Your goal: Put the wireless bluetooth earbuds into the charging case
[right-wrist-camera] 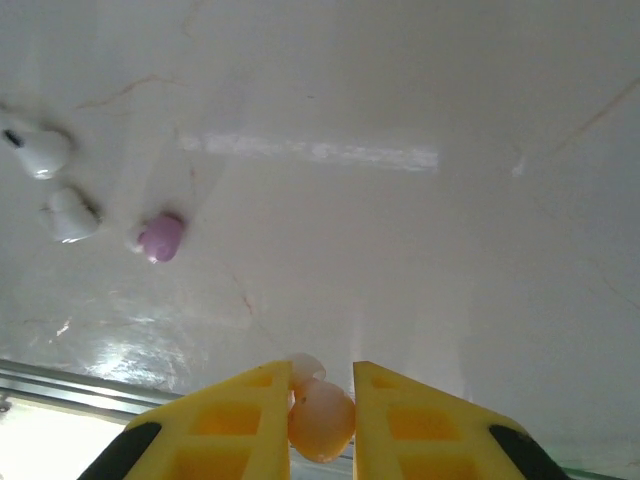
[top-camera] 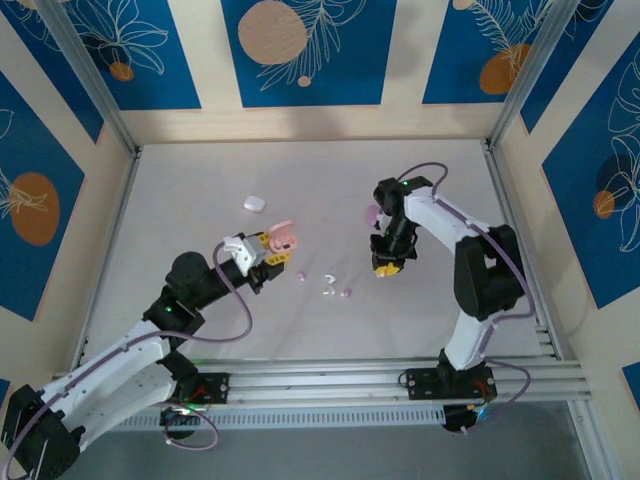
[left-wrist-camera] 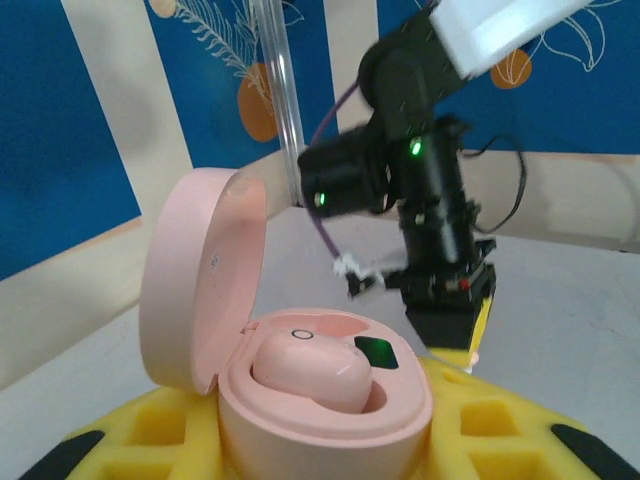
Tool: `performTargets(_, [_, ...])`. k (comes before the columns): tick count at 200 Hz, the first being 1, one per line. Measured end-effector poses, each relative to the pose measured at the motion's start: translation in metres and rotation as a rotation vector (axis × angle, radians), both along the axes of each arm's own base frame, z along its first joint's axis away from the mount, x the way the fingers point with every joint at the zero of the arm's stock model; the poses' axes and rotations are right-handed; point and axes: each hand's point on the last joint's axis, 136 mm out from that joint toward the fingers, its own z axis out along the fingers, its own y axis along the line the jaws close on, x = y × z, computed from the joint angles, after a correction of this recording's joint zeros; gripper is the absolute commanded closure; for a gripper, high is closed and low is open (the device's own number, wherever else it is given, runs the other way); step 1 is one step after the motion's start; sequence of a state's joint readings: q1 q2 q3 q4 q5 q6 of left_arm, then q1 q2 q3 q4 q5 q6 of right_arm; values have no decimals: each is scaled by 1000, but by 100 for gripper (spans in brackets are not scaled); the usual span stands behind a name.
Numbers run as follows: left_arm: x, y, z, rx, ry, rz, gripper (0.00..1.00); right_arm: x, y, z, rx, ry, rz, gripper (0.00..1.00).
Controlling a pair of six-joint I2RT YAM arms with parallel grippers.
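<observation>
Pinched between my left gripper's (left-wrist-camera: 320, 445) yellow fingers sits the pink charging case (left-wrist-camera: 300, 410), lid up, with one pink earbud (left-wrist-camera: 312, 372) seated inside. My right gripper (right-wrist-camera: 322, 378) is pressed onto a second pink earbud (right-wrist-camera: 322, 422), over the table (right-wrist-camera: 420, 250) and apart from the case. White earbuds (right-wrist-camera: 40, 152) and a purple earbud (right-wrist-camera: 160, 238) lie loose. I judge this the carrying step. Next I must line the held one up over the free socket and lower it gently.

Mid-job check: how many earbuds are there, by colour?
Pink earbuds: 2, one in the pink case, one in the right end effector.
White earbuds: 2, on the table.
Purple earbuds: 2, on the table.
Total: 6
</observation>
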State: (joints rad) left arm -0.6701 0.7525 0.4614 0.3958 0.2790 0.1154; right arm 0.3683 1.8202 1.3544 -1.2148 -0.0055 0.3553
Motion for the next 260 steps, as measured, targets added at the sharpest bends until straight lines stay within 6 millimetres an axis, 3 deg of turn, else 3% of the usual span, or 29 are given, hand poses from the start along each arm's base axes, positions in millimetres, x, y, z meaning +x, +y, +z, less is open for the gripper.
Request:
performTargets(37, [-2, 2, 2, -3, -5, 0, 66, -7, 10, -32, 3, 114, 43, 80])
performTargets(87, [-4, 1, 1, -1, 0, -8, 66, -2, 18, -47, 32, 145, 79, 77])
performTargets(155, [-6, 2, 0, 2, 5, -16, 66, 7, 19, -59, 42, 137, 85, 72])
performTargets(260, [-3, -5, -16, 33, 53, -35, 65, 10, 21, -59, 58, 128, 72, 70])
